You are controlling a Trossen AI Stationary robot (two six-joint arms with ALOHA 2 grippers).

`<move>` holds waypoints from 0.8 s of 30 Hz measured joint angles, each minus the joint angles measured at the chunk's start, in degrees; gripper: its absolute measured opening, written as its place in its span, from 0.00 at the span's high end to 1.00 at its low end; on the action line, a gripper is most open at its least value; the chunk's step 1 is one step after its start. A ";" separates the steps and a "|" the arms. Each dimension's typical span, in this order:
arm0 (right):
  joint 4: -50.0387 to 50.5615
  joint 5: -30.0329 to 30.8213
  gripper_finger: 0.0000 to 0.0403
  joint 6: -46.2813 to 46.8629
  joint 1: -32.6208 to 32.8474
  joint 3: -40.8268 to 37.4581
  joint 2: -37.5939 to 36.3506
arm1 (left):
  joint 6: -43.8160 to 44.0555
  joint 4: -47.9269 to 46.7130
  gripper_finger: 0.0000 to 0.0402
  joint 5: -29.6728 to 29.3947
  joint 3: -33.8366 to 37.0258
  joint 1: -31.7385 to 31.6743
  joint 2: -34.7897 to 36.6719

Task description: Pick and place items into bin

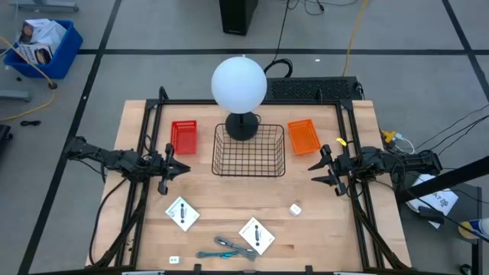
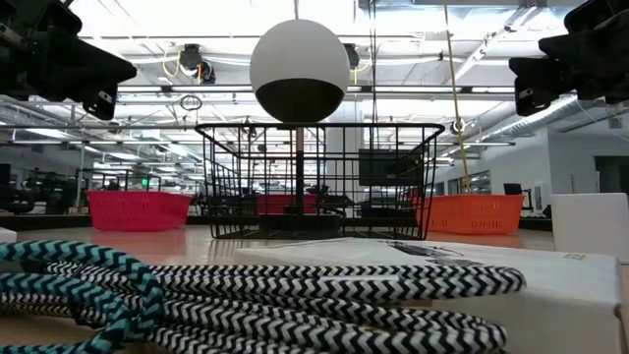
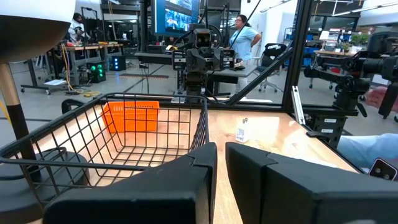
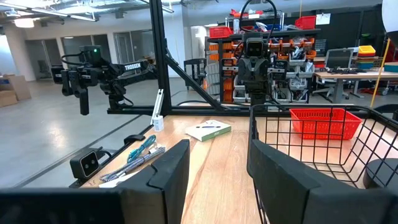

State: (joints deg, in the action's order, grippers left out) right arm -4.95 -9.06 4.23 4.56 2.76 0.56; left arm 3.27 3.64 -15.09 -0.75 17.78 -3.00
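Nearest the table's front edge lay braided cords touching one card; the low view showed their zigzag pattern and a white slab there. A second card lay to the left, well apart, and the cube sat alone toward the right. Farther back, the left gripper hovered at the left side with its fingers a narrow gap apart, holding nothing, and the right gripper hovered opposite, fingers spread wider, also holding nothing. Between them stood the wire bin, with no item inside. The wrist and low views showed the room beyond, where a person stood among desks. A red basket and an orange basket flanked the bin, and the lamp rose just behind it, its base overlapping the bin's back rim.
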 joint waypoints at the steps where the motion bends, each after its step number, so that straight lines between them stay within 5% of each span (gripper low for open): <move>1: 0.01 0.00 0.60 0.00 0.00 0.00 0.00 | 0.00 0.00 0.90 -0.01 -0.01 -0.01 0.01; 11: -3.30 3.07 0.60 0.76 0.00 0.01 -0.02 | 0.00 0.00 0.90 0.00 -0.01 -0.02 0.01; 24: -17.87 5.01 0.60 18.27 0.05 0.00 2.04 | 0.00 0.00 0.90 -0.01 0.01 -0.01 0.00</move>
State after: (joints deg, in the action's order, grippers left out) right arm -22.82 -4.05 22.50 4.61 2.76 2.60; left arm 3.27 3.64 -15.10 -0.73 17.77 -2.99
